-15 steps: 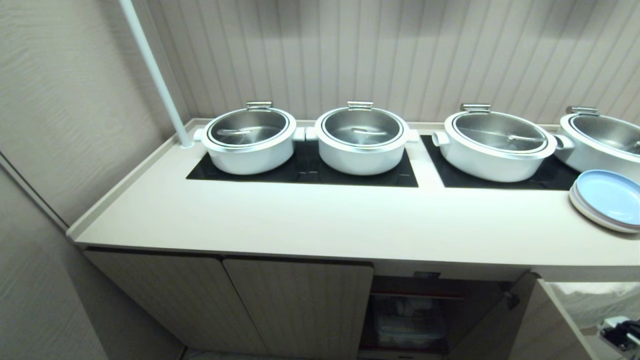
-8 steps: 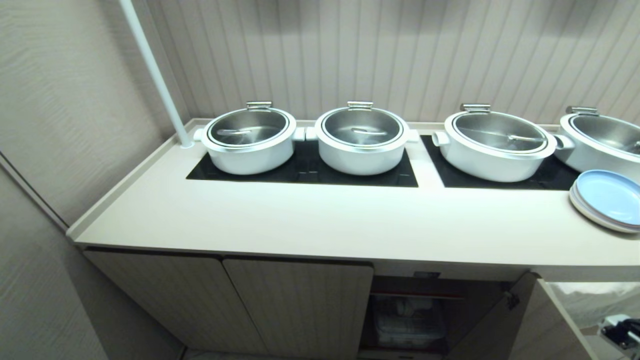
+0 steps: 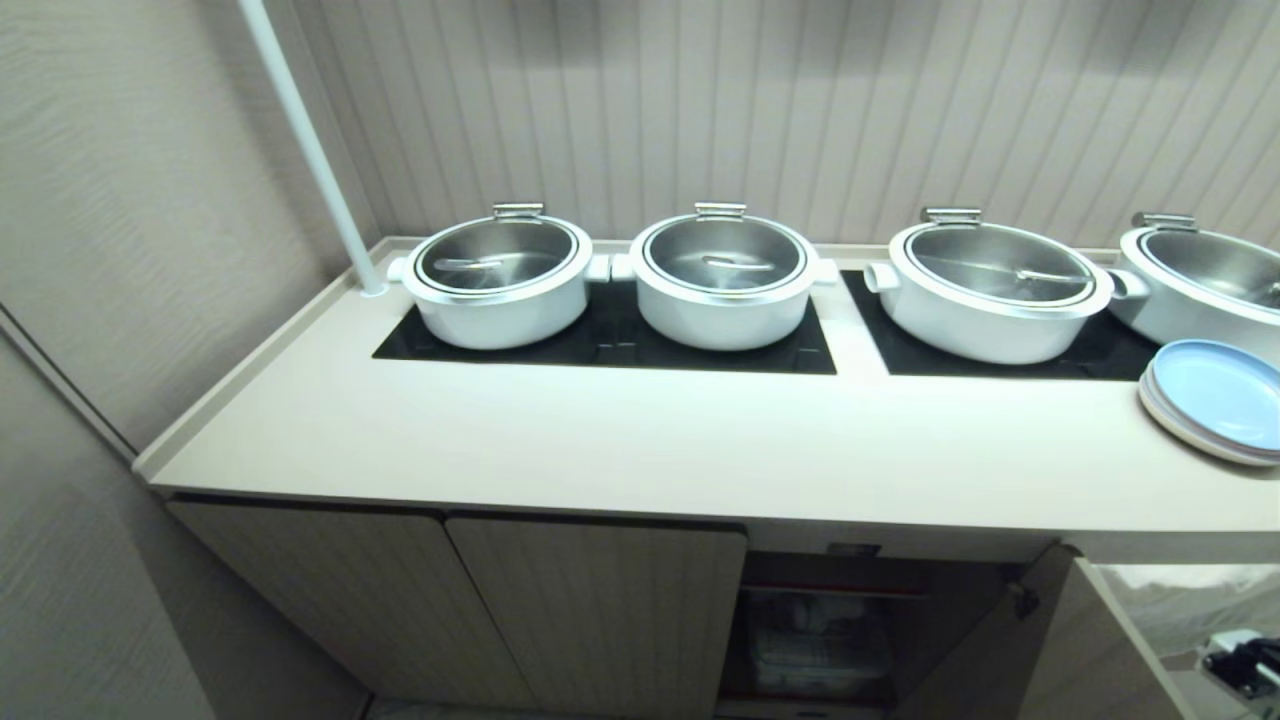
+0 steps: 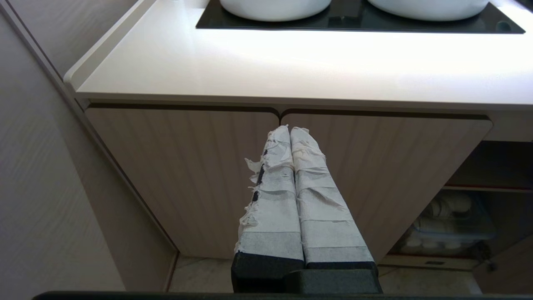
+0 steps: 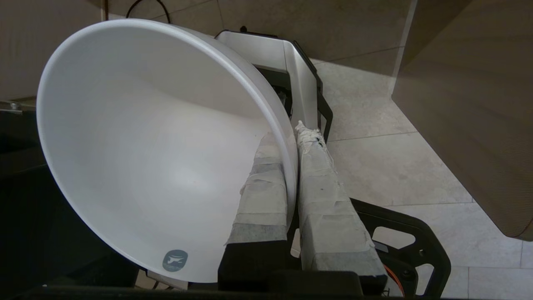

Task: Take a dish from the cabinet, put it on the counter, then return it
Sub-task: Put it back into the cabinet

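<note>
- My right gripper [image 5: 293,137] is clamped on the rim of the white bowl [image 5: 145,158]: one taped finger lies inside the wall, the other outside, with the rim pinched between them.
- The bowl hangs roughly upright in that grip, its open mouth facing my wrist camera; a small grey sticker [image 5: 175,260] sits on the inner wall near the rim, at about 6 o'clock in the wrist picture.
- Beyond the bowl lie pale floor tiles [image 5: 387,166], and a beige cabinet door [image 5: 470,108] stands open at 3 o'clock of the bowl.
- In the head view only a bit of my right arm shows, at the 4 o'clock corner, low beside the open door [image 3: 1090,650].
- My left gripper [image 4: 290,131] hangs idle with its two taped fingers pressed together, holding nothing, in front of the closed ribbed doors of the cabinet [image 4: 187,166].
- The open compartment [image 3: 820,630] sits at 6 o'clock under the counter [image 3: 640,440], with a clear bin of white crockery inside.
- On the counter, four white pots with glass lids [image 3: 497,275] stand on black cooktop panels [image 3: 610,345] along the 12 o'clock side.
- A stack of plates, pale blue on top [image 3: 1215,400], rests at 3 o'clock.
</note>
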Tool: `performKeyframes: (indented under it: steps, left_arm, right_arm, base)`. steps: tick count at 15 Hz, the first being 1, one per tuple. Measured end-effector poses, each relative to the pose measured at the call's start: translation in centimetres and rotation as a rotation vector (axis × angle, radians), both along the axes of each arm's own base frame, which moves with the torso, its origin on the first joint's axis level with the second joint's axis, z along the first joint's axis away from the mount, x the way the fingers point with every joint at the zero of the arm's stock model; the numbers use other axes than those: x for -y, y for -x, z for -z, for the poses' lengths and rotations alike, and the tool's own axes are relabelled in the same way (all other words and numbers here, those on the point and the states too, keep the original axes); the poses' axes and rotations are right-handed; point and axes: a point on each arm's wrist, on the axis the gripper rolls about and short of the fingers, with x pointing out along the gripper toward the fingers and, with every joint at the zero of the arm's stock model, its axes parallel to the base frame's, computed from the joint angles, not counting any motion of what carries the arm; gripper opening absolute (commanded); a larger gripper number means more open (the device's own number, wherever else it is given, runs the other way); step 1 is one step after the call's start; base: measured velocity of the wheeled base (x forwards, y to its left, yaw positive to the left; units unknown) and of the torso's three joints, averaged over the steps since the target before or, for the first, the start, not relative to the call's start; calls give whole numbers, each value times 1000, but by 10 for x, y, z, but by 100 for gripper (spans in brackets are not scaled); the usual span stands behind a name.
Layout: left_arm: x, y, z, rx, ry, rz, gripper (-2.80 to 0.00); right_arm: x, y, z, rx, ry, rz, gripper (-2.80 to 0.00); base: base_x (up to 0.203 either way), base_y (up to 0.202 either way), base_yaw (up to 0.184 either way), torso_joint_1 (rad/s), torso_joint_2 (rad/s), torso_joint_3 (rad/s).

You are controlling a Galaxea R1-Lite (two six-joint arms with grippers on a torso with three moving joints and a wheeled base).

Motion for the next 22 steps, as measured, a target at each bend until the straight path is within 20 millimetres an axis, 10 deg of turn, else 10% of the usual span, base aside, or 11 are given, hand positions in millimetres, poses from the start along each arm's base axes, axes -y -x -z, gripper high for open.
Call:
performKeyframes:
  steps: [22]
  left_arm:
    - [0, 0, 0, 1, 0, 0, -280]
  right_arm:
    - [1, 2, 4, -11, 5, -1, -280]
  base:
    - [0, 0, 0, -18, 39, 21]
